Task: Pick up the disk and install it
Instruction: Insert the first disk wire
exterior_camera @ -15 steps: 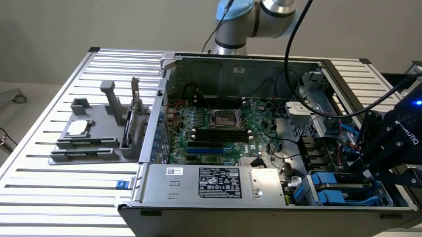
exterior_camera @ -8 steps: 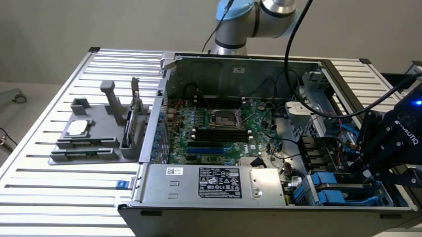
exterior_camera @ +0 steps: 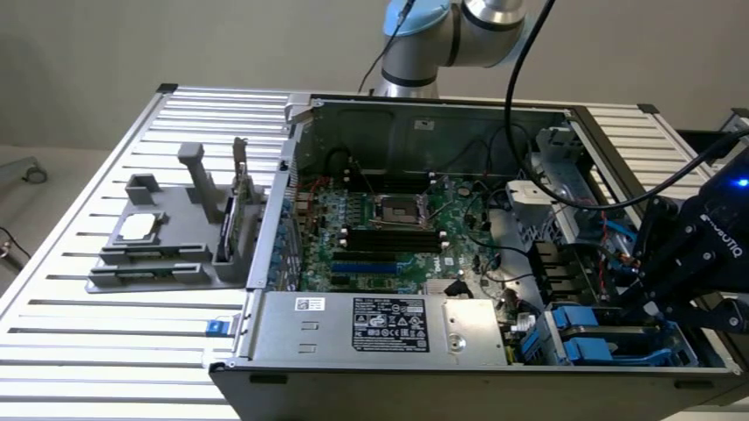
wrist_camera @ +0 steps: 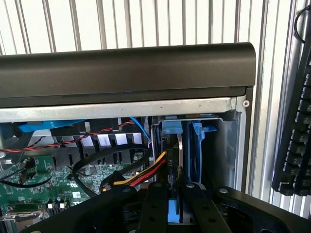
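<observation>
Wrist view: gripper [wrist_camera: 174, 204] clamping flat blue-railed disk [wrist_camera: 173, 145].

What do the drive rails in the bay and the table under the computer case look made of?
Drive rails: blue, smooth, moulded shapes, likely plastic. Table: pale silver slats with a dull sheen, apparently aluminium profile. Computer case: grey sheet metal by its look, with a matte black outer panel.

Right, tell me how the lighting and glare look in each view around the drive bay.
Exterior view: even, soft light; a blue indicator glows on the end effector, and the case's near corner by the blue rails sits in shade. Wrist view: the slatted table is bright and washed out behind the dark case edge; the bay interior around the disk is dim.
</observation>
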Controlling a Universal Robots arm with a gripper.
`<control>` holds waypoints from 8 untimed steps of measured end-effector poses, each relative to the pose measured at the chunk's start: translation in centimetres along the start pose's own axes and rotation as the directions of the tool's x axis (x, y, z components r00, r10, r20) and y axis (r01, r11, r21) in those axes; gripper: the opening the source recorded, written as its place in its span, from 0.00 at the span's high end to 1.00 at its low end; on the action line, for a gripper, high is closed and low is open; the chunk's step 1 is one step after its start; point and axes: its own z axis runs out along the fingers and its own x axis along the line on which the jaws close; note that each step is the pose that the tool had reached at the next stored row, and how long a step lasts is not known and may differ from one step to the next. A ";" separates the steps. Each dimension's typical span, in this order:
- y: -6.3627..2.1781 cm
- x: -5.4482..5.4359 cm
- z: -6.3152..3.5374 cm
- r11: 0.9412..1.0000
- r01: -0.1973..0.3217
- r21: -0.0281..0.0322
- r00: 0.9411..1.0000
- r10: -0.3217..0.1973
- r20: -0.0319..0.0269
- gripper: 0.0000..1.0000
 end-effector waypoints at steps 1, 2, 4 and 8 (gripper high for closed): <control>0.00 0.0 0.01 1.000 0.000 0.000 1.000 0.000 0.000 0.84; 0.00 0.0 0.01 1.000 0.000 0.000 1.000 0.000 0.000 0.84; -0.01 0.0 0.03 1.000 0.000 -0.001 1.000 0.000 0.000 0.84; -0.04 0.1 0.04 1.000 0.000 -0.002 1.000 0.000 0.000 0.84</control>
